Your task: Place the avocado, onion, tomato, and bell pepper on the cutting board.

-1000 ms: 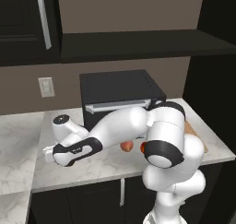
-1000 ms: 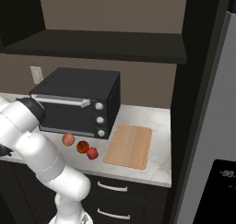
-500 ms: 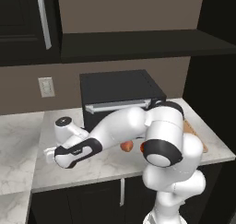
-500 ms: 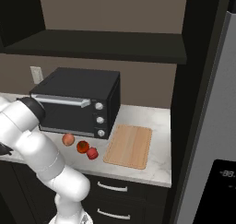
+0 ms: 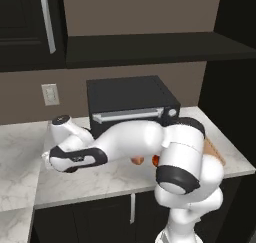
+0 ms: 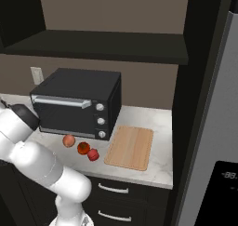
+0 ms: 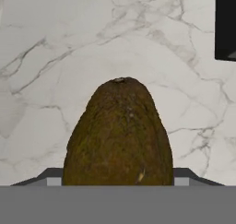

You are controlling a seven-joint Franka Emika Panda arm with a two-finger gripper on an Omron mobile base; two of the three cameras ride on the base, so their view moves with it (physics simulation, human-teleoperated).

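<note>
The dark olive-brown avocado (image 7: 119, 133) stands close up between the fingers of my gripper (image 7: 118, 177), which is shut on it over the white marble counter. In the left base view the gripper (image 5: 46, 160) hangs low at the counter's left end. The pale onion (image 6: 69, 140), the orange-red tomato (image 6: 83, 148) and the crimson bell pepper (image 6: 93, 155) lie in a row in front of the oven. To their right lies the bare tan cutting board (image 6: 130, 147), whose corner (image 5: 214, 151) peeks out behind my arm.
A black toaster oven (image 6: 76, 104) stands at the back of the counter, right behind the produce. A dark shelf runs above it. A wall outlet (image 5: 50, 94) sits at the left, and a tall fridge (image 6: 211, 141) bounds the counter on the right.
The hand dipped slightly toward the counter at the left end, then came up a little. The produce and the board have not moved.
</note>
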